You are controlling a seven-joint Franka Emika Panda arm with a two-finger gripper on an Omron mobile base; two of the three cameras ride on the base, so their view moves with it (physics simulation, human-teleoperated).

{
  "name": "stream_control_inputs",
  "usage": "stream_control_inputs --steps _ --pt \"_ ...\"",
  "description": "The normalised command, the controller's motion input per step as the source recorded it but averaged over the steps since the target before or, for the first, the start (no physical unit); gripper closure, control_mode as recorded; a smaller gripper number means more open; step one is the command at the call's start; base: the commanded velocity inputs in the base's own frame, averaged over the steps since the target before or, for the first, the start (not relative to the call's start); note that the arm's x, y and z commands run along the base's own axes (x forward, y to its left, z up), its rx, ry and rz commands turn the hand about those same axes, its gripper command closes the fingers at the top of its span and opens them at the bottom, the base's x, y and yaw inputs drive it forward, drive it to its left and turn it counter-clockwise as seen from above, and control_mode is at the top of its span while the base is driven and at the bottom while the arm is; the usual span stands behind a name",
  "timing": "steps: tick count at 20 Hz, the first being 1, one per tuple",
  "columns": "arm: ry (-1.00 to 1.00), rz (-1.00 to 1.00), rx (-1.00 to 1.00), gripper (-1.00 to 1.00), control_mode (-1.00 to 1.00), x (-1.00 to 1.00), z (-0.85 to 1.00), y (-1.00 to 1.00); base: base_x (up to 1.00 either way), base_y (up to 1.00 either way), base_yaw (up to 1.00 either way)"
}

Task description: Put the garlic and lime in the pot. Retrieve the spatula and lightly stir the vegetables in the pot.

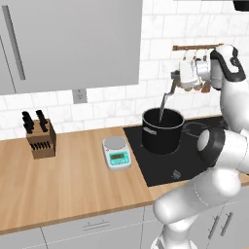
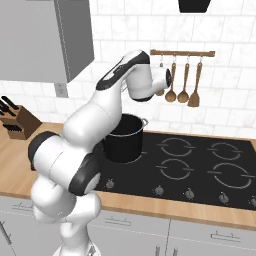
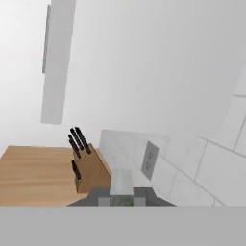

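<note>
where pot (image 1: 162, 132) rim hides blade, claw (image 1: 176, 78) grips spatula (image 1: 166, 103) handle.

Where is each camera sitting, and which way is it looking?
Left base view: behind the arm's left, facing the pot and scale; the arm rises lower right, gripper holding the spatula.
Right base view: behind the arm's right, facing the hob; the arm covers part of the pot.
Hand view: on the hand, facing sideways toward the knife block and wall.
Both base views share pot, hob and knife block.
</note>
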Motion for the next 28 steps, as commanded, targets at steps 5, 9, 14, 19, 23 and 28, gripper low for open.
stream_control_inputs --steps 5,9,14,19,23,28 --pt "0.00 -0.01 -0.02 1.00 -1.00 0.93 -0.59 -0.12 0.00 0.00 0.00" --pt "0.00 0.00 0.00 1.00 -1.00 0.58 -0.65 -0.29 0.00 0.00 0.00" --pt "0.00 0.00 0.00 1.00 -1.00 0.18 -0.66 -0.12 0.00 0.00 0.00" --pt "0.00 -0.01 0.00 1.00 -1.00 0.12 -0.10 0.00 0.00 0.00 0.00" --pt "-0.06 0.00 0.00 1.00 -1.00 -0.22 -0.08 0.00 0.00 0.00 0.00" --pt "-0.14 -0.01 -0.01 1.00 -1.00 -0.94 -0.20 0.01 0.00 0.00 0.00"
